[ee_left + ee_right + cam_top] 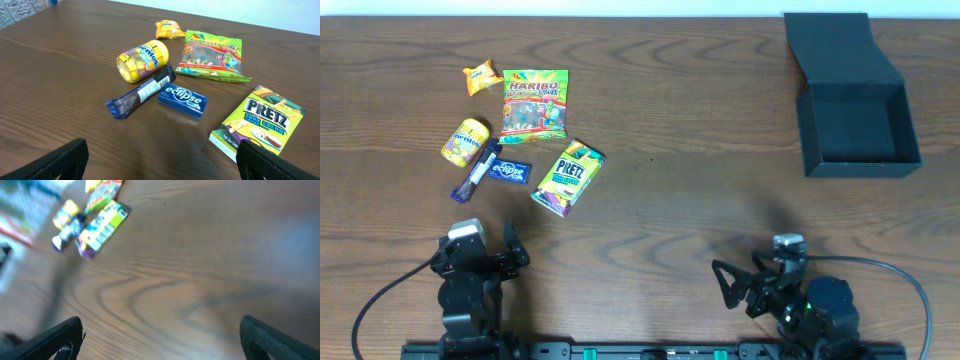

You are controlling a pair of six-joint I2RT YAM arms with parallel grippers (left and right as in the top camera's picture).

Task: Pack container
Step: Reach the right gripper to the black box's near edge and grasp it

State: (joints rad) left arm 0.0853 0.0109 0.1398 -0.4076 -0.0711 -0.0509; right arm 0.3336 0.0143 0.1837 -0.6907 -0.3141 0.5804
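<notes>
Basically square one: left gripper (161, 146) and right gripper (160, 321) gape empty, container (860, 167) unfilled; next, probably grabbing the Pretz box (260, 122).

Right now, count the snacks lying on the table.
6, all at the left: orange packet far back, Haribo bag beside it, yellow Mentos tub, dark bar wrapper, blue Eclipse pack, and Pretz box nearest centre. None seems hidden.

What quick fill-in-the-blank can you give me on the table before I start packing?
1. The lid of the container is ____.
2. Inside, it is ____ of snacks.
3. The blue pack beside the purple bar reads ____.
4. Both arms' jaws stand ____, holding nothing.
Missing: open; empty; eclipse; open.
</notes>
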